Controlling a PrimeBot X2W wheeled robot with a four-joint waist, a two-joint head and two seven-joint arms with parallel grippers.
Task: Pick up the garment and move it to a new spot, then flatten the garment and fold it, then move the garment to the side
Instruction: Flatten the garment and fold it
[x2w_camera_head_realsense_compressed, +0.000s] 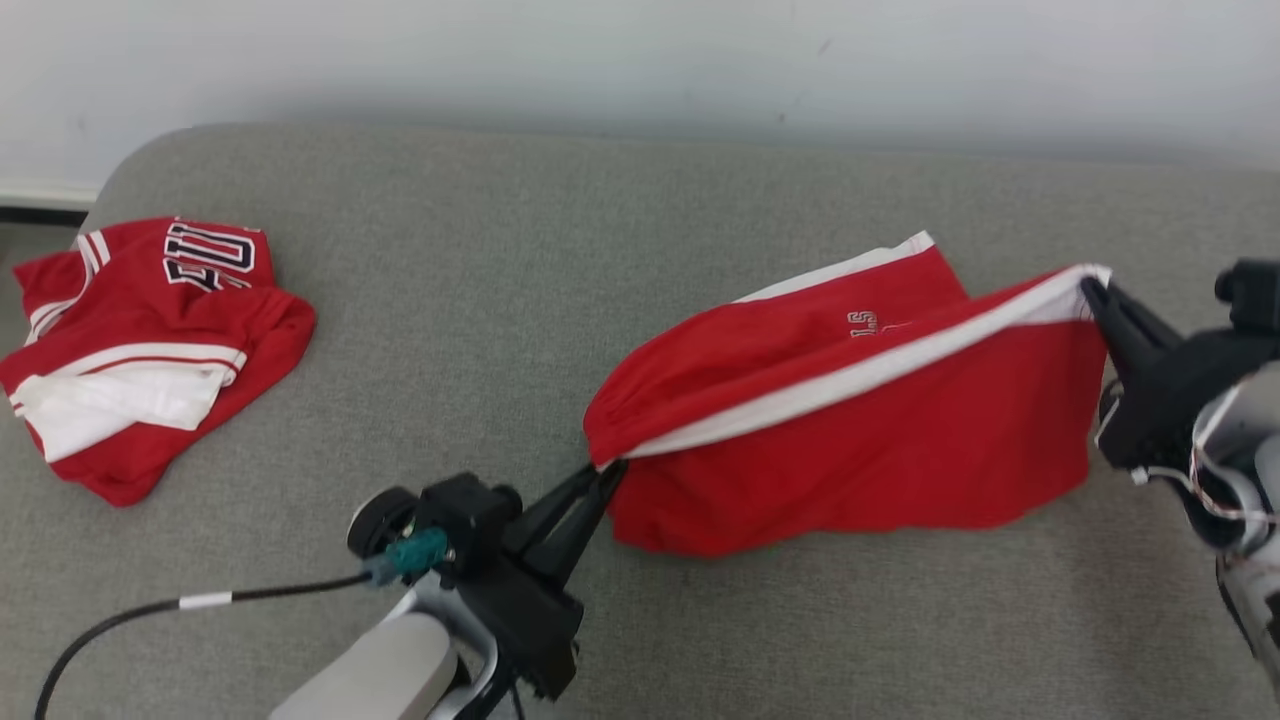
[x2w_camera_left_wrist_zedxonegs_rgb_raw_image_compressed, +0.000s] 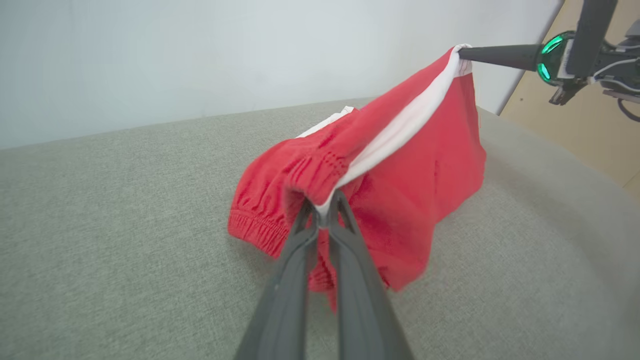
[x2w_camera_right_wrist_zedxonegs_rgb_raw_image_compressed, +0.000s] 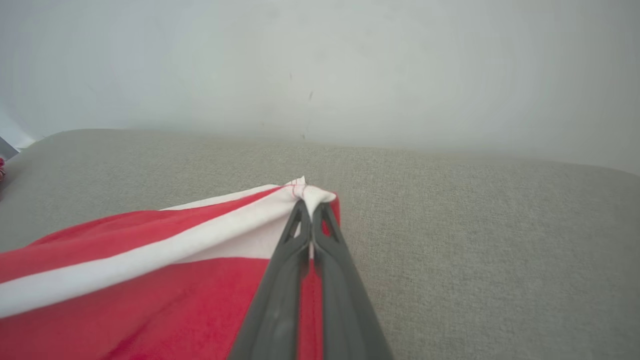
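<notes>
1. The left gripper (x2w_camera_head_realsense_compressed: 608, 472) has two long dark fingers (x2w_camera_head_realsense_compressed: 560, 520) with slotted, tapering tips on a black housing.
2. A teal connector (x2w_camera_head_realsense_compressed: 415, 552) meets a black cable (x2w_camera_head_realsense_compressed: 290, 589) with a white band.
3. The forearm (x2w_camera_head_realsense_compressed: 390, 670) is pale grey.
4. The right gripper (x2w_camera_head_realsense_compressed: 1092, 287) has thin white and red wires (x2w_camera_head_realsense_compressed: 1205, 455) and a green light ring (x2w_camera_left_wrist_zedxonegs_rgb_raw_image_compressed: 547, 57).

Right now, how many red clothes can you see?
2: red shorts, held up stretched at centre-right; crumpled red jersey, far left on the grey cushion. Others could hide underneath.

A plain home-like room is showing: a grey fabric couch (x2w_camera_head_realsense_compressed: 480, 300) is stretching beneath the left gripper (x2w_camera_head_realsense_compressed: 612, 468), and a bare white wall (x2w_camera_head_realsense_compressed: 640, 60) is rising beyond it.
</notes>
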